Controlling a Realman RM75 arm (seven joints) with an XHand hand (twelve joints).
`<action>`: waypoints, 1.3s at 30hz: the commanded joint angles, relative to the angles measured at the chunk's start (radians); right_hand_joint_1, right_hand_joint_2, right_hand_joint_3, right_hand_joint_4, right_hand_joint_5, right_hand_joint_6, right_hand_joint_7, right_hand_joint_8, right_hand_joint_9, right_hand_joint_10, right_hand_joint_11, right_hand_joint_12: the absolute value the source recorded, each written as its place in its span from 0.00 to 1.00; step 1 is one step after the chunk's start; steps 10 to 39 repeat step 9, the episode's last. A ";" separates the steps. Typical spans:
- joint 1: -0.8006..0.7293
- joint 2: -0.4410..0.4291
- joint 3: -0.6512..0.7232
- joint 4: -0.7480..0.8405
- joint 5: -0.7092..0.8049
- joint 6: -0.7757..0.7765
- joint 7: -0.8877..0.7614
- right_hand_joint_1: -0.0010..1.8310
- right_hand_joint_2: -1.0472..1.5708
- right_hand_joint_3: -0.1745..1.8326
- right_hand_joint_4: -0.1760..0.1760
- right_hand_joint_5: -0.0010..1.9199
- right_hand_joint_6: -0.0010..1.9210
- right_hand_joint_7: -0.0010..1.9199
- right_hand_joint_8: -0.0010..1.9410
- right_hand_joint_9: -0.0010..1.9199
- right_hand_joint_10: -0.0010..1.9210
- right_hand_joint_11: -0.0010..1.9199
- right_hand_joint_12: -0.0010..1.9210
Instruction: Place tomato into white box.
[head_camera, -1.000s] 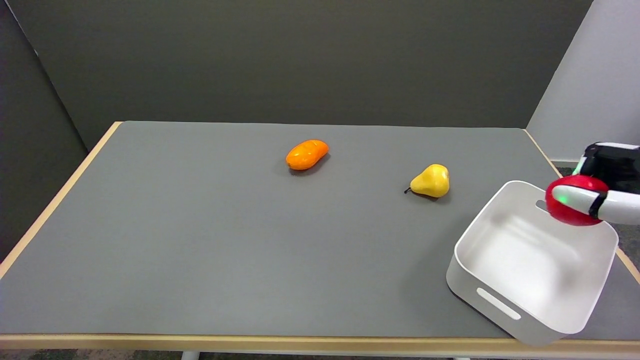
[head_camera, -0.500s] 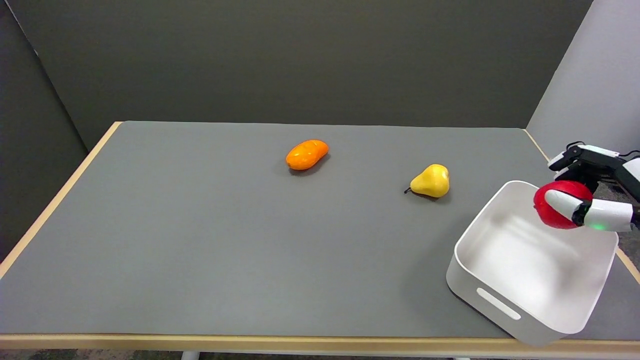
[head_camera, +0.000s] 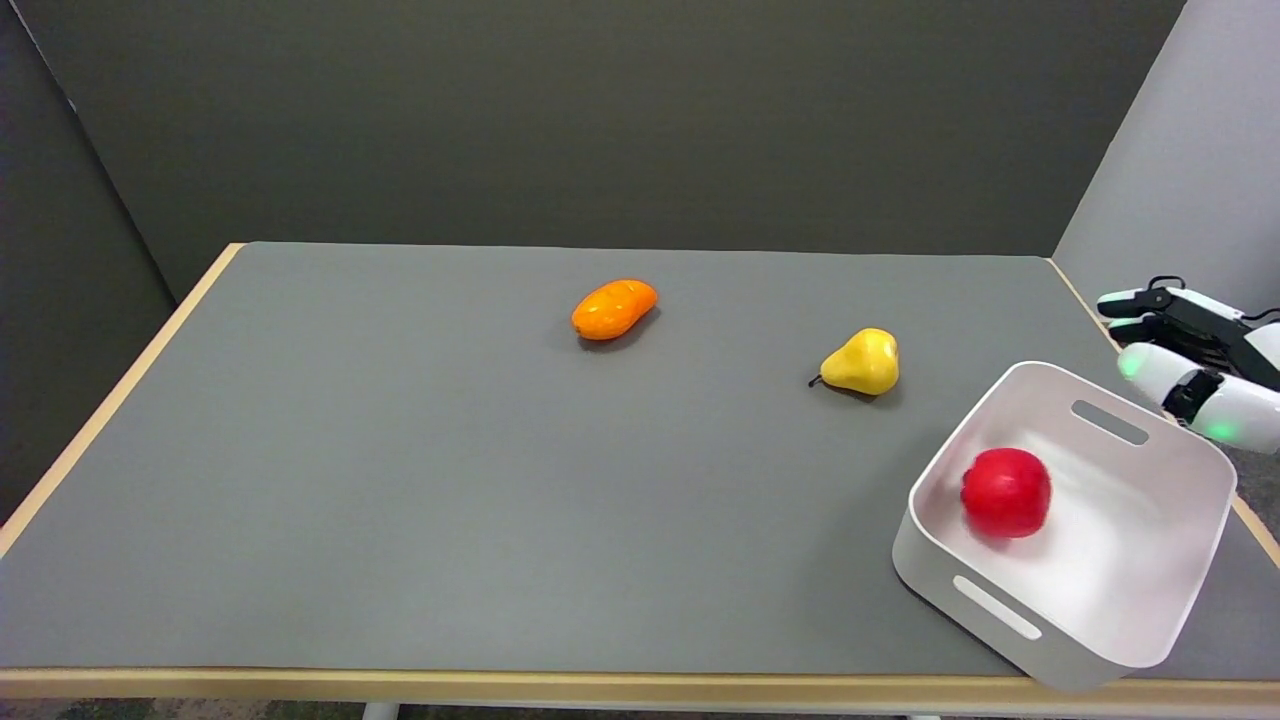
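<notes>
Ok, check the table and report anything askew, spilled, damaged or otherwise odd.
Only one thing stands out: the white box sits turned at an angle to the table edge, its near corner reaching over the wooden edge strip. The tomato lies inside, intact. The pear and orange fruit lie undisturbed; the right hand holds nothing.

Even, soft overhead light — faint shadows under fruit, slight blur on tomato (head_camera: 1005, 491), sharp elsewhere.

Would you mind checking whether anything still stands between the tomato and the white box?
Nothing visible does: the tomato already lies inside the white box, and the right hand is open beyond its far rim.
</notes>
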 joint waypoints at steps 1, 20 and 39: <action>0.004 0.009 0.003 -0.008 -0.003 0.061 0.003 0.09 0.65 0.54 0.91 0.15 0.30 0.24 0.24 0.23 0.50 0.26 0.85; 0.022 -0.004 0.115 0.001 0.018 0.155 0.134 0.03 0.62 0.58 0.81 0.03 0.10 0.04 0.07 0.04 0.26 0.08 0.60; 0.022 -0.004 0.115 0.001 0.018 0.155 0.134 0.03 0.62 0.58 0.81 0.03 0.10 0.04 0.07 0.04 0.26 0.08 0.60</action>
